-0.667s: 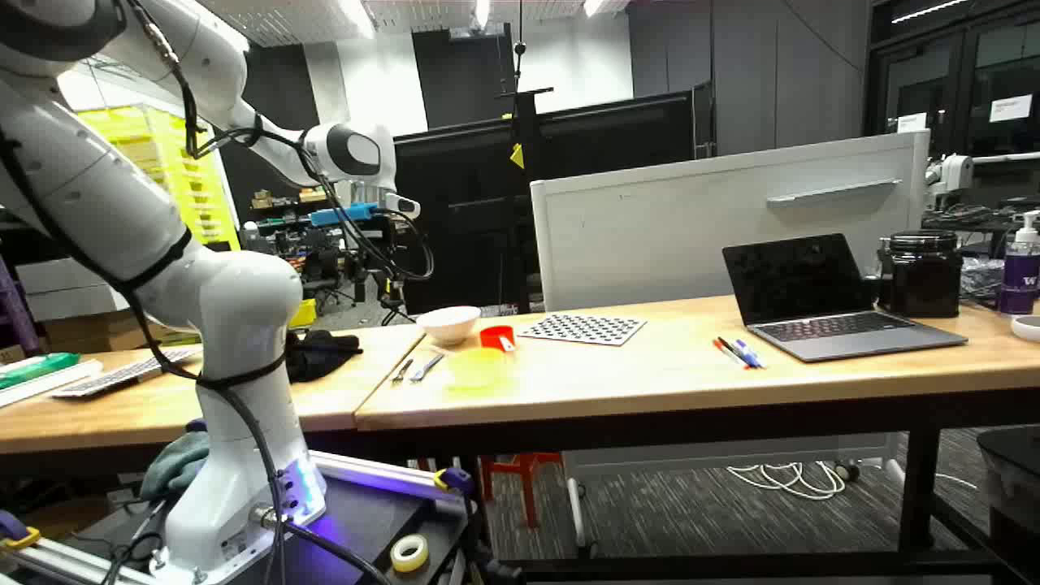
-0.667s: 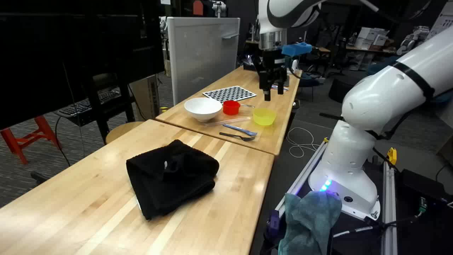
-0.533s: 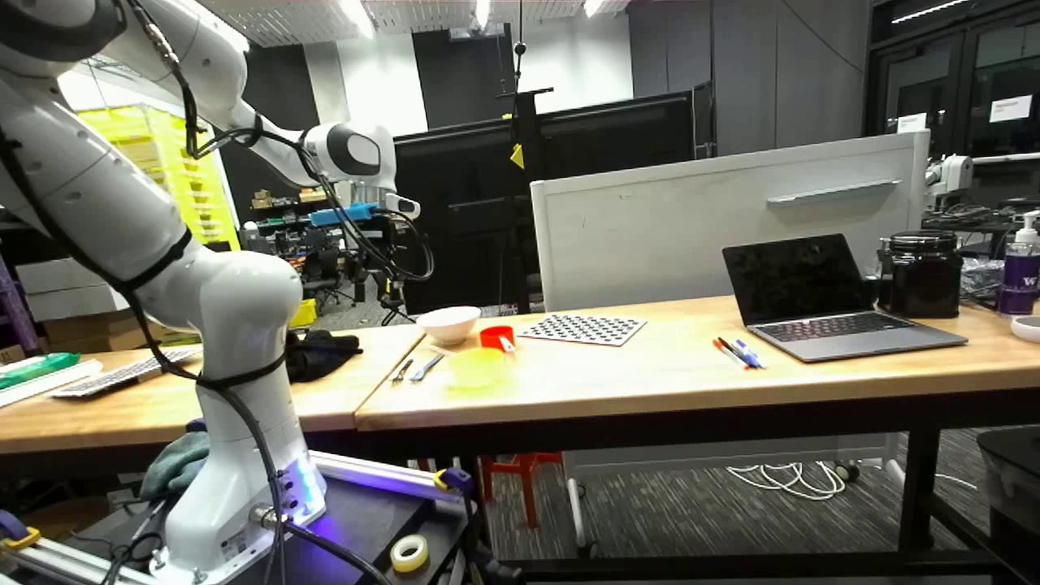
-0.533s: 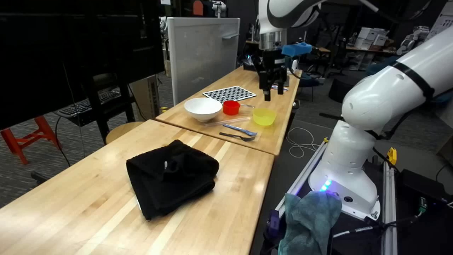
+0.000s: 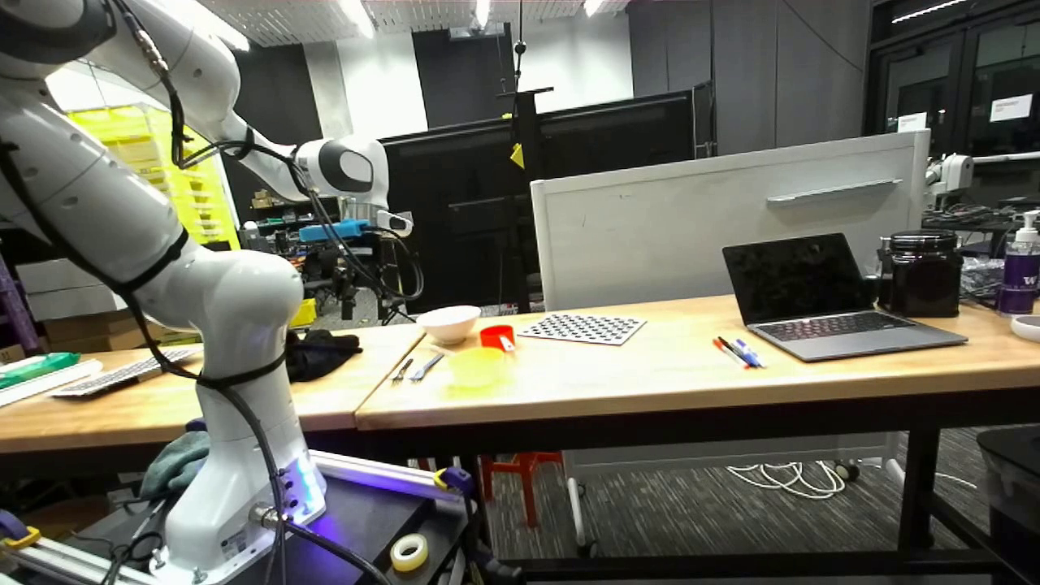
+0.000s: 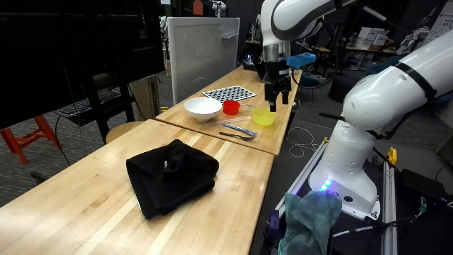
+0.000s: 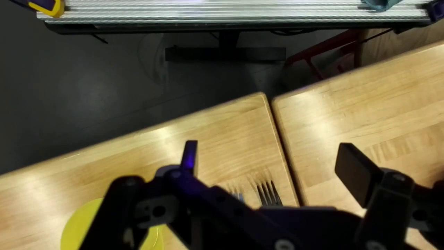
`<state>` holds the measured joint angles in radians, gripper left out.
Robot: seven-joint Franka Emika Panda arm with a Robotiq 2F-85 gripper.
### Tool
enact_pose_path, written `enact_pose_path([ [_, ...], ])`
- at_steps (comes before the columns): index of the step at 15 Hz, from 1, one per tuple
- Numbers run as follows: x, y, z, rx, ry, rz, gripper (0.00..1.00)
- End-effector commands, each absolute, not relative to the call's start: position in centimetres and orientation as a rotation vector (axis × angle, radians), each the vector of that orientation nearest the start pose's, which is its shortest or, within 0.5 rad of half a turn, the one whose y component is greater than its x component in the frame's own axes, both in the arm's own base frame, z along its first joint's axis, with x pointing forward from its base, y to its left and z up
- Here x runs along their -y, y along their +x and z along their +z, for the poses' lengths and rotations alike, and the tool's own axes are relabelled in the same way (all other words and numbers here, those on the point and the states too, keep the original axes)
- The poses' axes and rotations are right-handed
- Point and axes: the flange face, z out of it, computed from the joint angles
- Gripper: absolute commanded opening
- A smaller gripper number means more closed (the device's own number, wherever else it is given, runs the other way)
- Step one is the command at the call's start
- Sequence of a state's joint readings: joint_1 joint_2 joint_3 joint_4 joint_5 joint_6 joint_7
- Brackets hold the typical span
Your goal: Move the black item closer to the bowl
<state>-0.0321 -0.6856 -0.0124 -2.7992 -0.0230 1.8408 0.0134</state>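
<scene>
The black item is a crumpled black cloth (image 6: 173,180) lying on the nearer table section in an exterior view; it also shows partly behind the arm's base (image 5: 321,357). The bowl is white and round (image 6: 202,109), on the adjoining table section near the seam; it also shows in an exterior view (image 5: 449,324). My gripper (image 6: 279,101) hangs above the table near the yellow bowl, apart from the cloth and the white bowl. In the wrist view my gripper (image 7: 269,163) has its fingers wide apart with nothing between them. The white bowl is out of the wrist view.
A yellow bowl (image 6: 264,117), a red cup (image 6: 231,107), a blue fork (image 6: 240,129) and a black fork (image 6: 237,136) lie near the white bowl. A checkered board (image 6: 229,94) is behind. A laptop (image 5: 821,325) stands farther along. A seam (image 7: 285,152) divides the tables.
My gripper has come down and shifted slightly, leftward in one exterior picture and rightward in another. The cloth and the bowl have not moved.
</scene>
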Motion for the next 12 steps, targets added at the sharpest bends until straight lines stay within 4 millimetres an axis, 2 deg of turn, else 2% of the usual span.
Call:
enact_pose_path([
  [1,-0.4,27.6,39.3,-0.021,-3.124,0.464,1.00],
  [4,-2.0,25.9,41.6,0.037,-3.135,0.504,1.00],
  [5,-2.5,24.5,41.3,0.059,-3.148,0.500,1.00],
  [6,-3.3,24.1,41.9,0.096,-3.158,0.499,1.00],
  [8,-5.6,23.6,43.3,0.199,-3.177,0.494,1.00],
  [9,-7.0,22.6,42.8,0.266,-3.179,0.483,1.00],
  [12,-12.4,21.2,43.5,0.469,-3.178,0.421,1.00],
])
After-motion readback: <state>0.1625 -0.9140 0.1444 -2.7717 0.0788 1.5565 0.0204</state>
